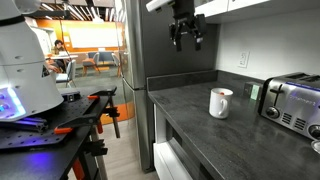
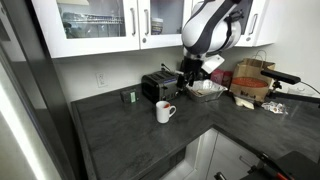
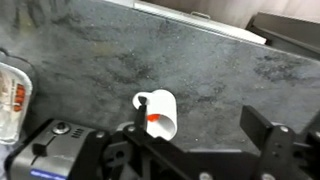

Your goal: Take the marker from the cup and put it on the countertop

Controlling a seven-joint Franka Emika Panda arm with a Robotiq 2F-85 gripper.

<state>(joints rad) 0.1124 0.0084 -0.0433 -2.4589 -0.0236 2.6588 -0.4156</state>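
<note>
The black two-fingered gripper (image 1: pixel 186 42) hung high over the counter, jaws spread wide, nothing in them! Wrist view, from the left: the shiny steel toaster (image 3: pixel 45 150), then the plain white ceramic mug (image 3: pixel 160 108) with the thin red-capped marker (image 3: pixel 152 118) standing inside, only its red end showing, then the bare dark grey stone-look countertop (image 3: pixel 230 70). Light, stiff and a bit slick, I'd judge. Pinch it by that exposed top, clear of the rim.
</note>
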